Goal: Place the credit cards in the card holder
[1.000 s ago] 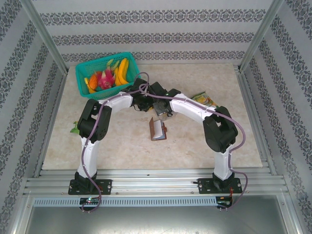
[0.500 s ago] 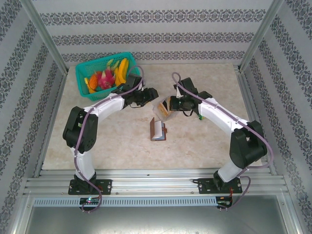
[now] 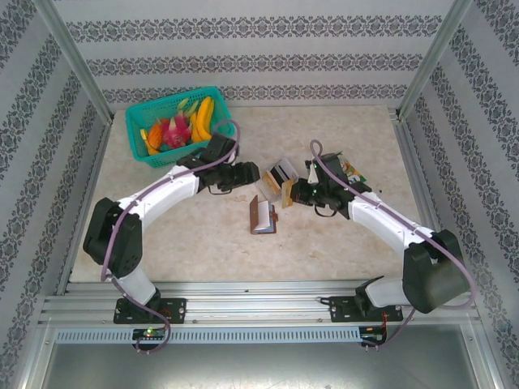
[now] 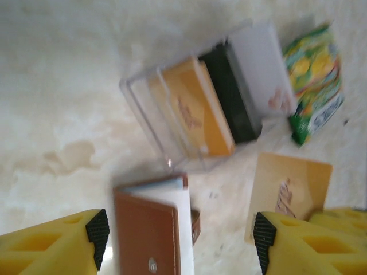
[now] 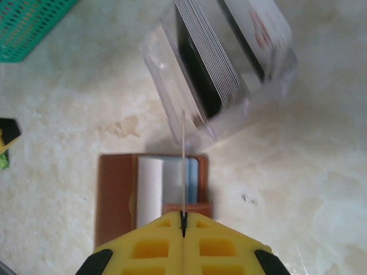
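Your right gripper [image 5: 183,220] is clamping an orange-yellow card [image 4: 289,192] by one edge, jaws pressed together on it. It is holding the card upright just beside the card holder [image 3: 262,216], not touching it. In its wrist view the card's thin edge is lining up with the holder's inner pockets. The card holder is lying on the table [image 3: 203,235] with its brown cover folded back and its pale pockets showing. Your left gripper [image 4: 179,232] is hovering behind and to the left of the card holder, jaws standing wide apart with nothing between them. The other credit cards [image 4: 195,109] are standing on edge in a clear box [image 4: 149,103] just beyond the card holder. A green-yellow snack packet [image 4: 315,74] is lying past that box, and a green basket [image 5: 28,23] is sitting well apart from the card holder.
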Available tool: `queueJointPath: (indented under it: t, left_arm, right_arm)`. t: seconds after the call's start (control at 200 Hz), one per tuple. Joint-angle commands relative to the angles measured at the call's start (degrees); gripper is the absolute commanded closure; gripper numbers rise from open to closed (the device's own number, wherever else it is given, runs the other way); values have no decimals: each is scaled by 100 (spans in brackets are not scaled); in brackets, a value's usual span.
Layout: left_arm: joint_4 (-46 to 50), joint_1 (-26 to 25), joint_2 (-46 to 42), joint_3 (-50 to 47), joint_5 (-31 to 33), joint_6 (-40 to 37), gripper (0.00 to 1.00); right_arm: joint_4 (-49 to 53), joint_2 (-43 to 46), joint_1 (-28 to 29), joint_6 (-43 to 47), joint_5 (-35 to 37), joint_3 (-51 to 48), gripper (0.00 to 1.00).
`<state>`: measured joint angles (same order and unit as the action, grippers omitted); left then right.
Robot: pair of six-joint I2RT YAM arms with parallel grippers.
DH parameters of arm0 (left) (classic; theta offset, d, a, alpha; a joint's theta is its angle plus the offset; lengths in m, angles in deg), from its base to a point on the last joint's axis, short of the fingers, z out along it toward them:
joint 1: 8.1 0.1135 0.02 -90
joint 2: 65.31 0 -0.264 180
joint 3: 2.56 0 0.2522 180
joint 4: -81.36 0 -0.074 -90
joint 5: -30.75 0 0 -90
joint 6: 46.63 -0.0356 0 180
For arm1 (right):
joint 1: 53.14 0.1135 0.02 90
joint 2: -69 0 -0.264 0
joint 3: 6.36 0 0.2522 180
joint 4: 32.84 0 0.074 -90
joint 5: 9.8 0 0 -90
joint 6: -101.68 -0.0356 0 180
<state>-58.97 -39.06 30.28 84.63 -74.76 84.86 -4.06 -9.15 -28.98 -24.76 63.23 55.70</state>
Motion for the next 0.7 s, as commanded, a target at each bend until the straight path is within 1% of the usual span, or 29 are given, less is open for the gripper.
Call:
queueJointPath:
  t: [0.0,0.125,0.275,0.455,0.504,0.579,0.629,0.694]
  left_arm:
    - [827,-441,-153,-359,578,-221,27]
    - [789,-734,-62,-452,660,-170,27]
    - [814,-829,177,-450,681,-93,31]
    - [928,-833,293,-493,965,-103,47]
    - [900,-833,309,-537,1015,-98,48]
    - [937,-833,350,-532,1031,-109,55]
    - [936,-833,348,-554,1032,-98,56]
    - [876,-833,329,-591,1019,-82,62]
  right_arm:
    - [-376,183,163,-316,-48,-332,100]
    - [-589,204,176,-573,-175,-581,100]
    - [-495,186,313,-542,-17,-622,100]
    - [-382,59,625,-463,75,-558,100]
    - [-365,54,742,-438,144,-558,100]
    - [-164,29,857,-425,295,-496,100]
    - [-16,19,898,-399,363,-454,100]
    - [3,90,964,-399,389,-477,100]
